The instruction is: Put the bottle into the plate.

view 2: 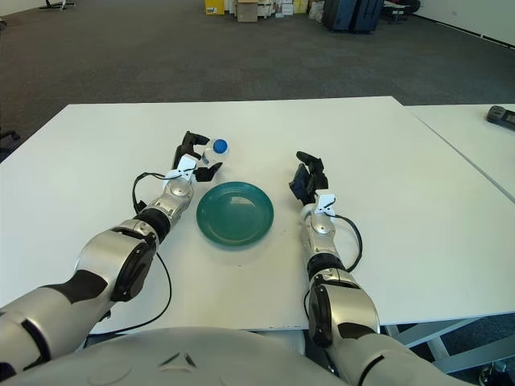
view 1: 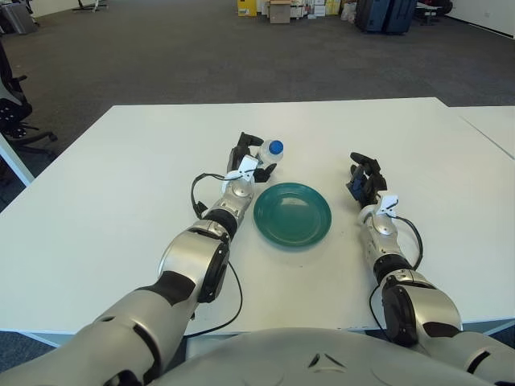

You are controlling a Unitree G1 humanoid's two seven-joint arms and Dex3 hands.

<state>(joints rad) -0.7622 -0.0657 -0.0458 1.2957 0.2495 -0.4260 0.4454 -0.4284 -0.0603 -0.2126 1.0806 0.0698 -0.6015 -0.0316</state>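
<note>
Teal and empty, the plate (view 1: 292, 213) is waiting on the white table (view 1: 121, 185) just to the inner side of the left hand (view 1: 245, 163) and a little nearer the robot. The step in hand looks like the grasp: the left hand's fingers are curling around the clear bottle (view 1: 270, 151), blue cap (view 1: 275, 147) showing above them, though whether they are already pressing on it or only bracketing it is hard to tell. The bottle is standing upright on the table, beyond the plate's far-left rim. Next, the hand needs a firm grip, a lift, and a short carry inward over the plate. The right hand (view 1: 366, 181) is showing beside the plate's other side, holding nothing.
</note>
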